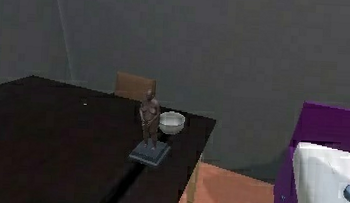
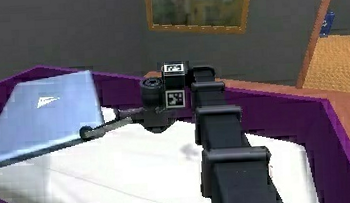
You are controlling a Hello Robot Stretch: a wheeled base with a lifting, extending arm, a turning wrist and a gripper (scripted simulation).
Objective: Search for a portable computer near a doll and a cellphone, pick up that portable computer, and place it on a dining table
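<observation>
Laptop (image 2: 44,121) looks tilted left of the gripper (image 2: 88,131) at the bed (image 2: 127,177), can't tell if you're actually holding it, so an edge grip could let it slip.

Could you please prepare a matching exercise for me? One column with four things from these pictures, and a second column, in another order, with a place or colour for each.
Things
1. statue
2. bowl
3. laptop
4. framed picture

Places and colours
A. hangs on the wall
B. light blue, tilted, at the arm side view's left, by the purple bed
C. brown, stands on a square base on the dark table
D. pale and round, near that table's far right corner

Right pairs: 1-C, 2-D, 3-B, 4-A.
</observation>
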